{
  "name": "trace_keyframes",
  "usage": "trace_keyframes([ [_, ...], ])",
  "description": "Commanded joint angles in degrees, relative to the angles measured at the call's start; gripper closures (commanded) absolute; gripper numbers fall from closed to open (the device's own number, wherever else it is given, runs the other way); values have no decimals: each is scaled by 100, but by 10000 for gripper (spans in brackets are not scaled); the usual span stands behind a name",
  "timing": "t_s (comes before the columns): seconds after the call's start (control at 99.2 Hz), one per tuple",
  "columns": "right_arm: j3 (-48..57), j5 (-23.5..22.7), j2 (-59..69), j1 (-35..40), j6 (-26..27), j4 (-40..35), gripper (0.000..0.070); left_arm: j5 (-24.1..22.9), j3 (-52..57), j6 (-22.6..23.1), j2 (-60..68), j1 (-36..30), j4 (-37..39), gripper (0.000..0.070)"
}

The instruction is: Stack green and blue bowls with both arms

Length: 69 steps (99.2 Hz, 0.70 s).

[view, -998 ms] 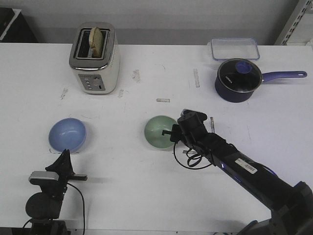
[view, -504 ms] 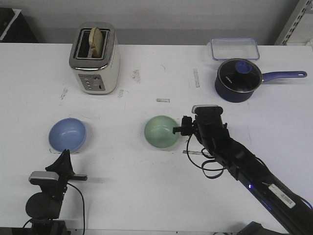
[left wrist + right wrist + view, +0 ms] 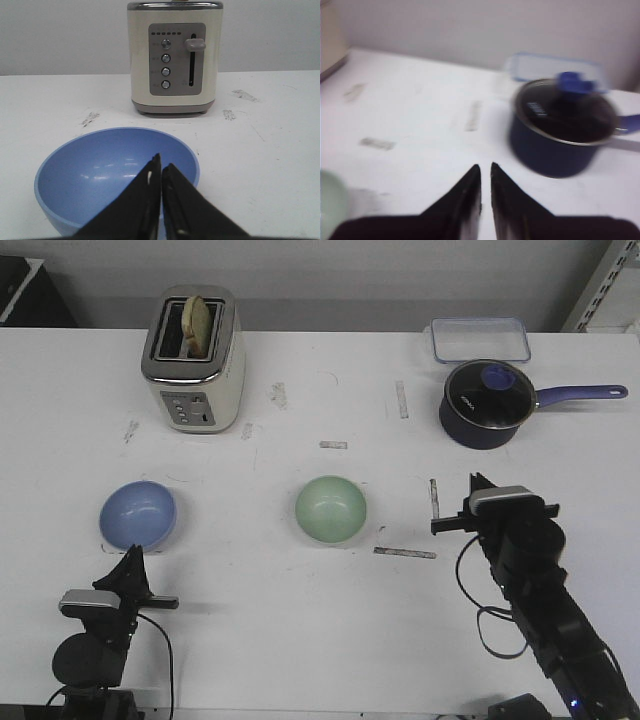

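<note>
On the table, the blue bowl [image 3: 138, 514] and green bowl [image 3: 330, 508] sit well apart, unstacked. Both the left gripper [image 3: 161, 172] and right gripper [image 3: 485, 181] are pressed together, empty. Spread the fingers before straddling a rim.

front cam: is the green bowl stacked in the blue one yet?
No, the green bowl sits alone mid-table, well apart from the blue bowl, which lies empty near the left pincer.
</note>
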Motion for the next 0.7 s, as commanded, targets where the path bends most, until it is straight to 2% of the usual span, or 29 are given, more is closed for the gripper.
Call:
trace_keyframes([
  [0.0, -234, -111, -304, -188, -70, 348, 687, -17, -125, 9, -13, -4, 83, 698],
  [0.101, -826, -302, -935, -540, -59, 822, 687, -17, -125, 9, -13, -4, 85, 698],
  [0.222, -1419, -372, -1646, -772, -59, 986, 687, -17, -125, 9, -13, -4, 83, 698],
  [0.474, -2334, -350, -3136, -892, -59, 828, 687, -17, -125, 9, -13, -4, 83, 698],
  [0.686, -2474, -356, -3777, -942, -61, 444, 687, -17, -125, 9, -13, -4, 83, 698],
])
